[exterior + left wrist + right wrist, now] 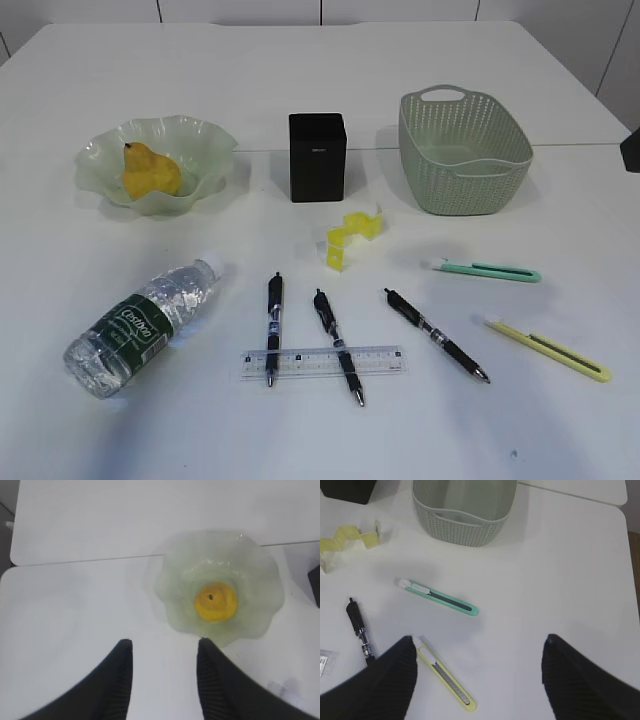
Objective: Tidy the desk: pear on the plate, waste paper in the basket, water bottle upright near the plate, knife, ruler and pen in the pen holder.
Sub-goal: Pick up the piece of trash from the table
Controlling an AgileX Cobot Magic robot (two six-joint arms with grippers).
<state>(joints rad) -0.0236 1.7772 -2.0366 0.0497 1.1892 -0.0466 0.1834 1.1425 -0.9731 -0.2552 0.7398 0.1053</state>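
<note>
The pear sits in the pale green ruffled plate at the back left of the white worktop, stem up. From the left wrist view, the left gripper hangs above the worktop just short of the plate, jaws parted with nothing between them. The water bottle lies on its side at the front left, cap pointing to the back right. Centre back stands the black pen holder, and to its right the sage-green basket. A folded strip of yellow paper rests just in front of the holder. Three black pens lie in a row at the front; the left and middle ones cross the clear ruler. Off to the right are a teal utility knife and a yellow utility knife. The right gripper hovers over the two knives, jaws spread wide and holding nothing.
</note>
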